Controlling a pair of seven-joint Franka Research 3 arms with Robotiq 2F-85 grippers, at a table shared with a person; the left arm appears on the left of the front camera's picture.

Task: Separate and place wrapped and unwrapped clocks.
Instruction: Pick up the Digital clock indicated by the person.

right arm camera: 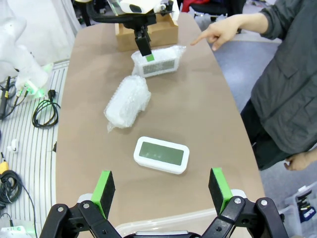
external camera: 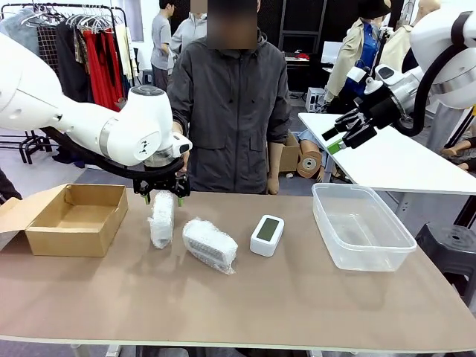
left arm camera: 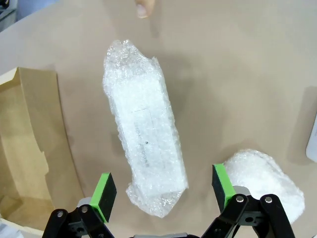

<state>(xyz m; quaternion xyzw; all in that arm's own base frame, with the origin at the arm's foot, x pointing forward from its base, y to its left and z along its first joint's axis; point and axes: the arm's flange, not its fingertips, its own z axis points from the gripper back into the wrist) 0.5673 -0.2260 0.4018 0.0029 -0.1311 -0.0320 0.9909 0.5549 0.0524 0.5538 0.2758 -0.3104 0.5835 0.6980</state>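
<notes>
Tabletop [external camera: 297, 297], brown, carries open cardboard box [external camera: 71, 242] left, clear plastic tub [external camera: 372, 256] right, likely sorting bins. Between them: whitish bubble-wrapped oblong bundle [external camera: 161, 219], second wrapped bundle [external camera: 210, 244], bare white digital clock [external camera: 267, 234]. Left hand [external camera: 163, 196] wide open, empty, over first bundle, apparently for pickup; right hand [external camera: 332, 141] open, empty, aloft.

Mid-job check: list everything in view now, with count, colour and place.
bundles: two, whitish bubble wrap, table left of centre, second beside the first
clock: one, white with grey-green screen, bare, table centre
cardboard box: one, brown, open, table's left end
plastic tub: one, clear, table's right side
table: one, brown
person: one, dark grey jacket, far side; hand pointing
left end effector: one, black with green pads, open over the left bundle
right end effector: one, black with green pads, open, raised at right
</notes>
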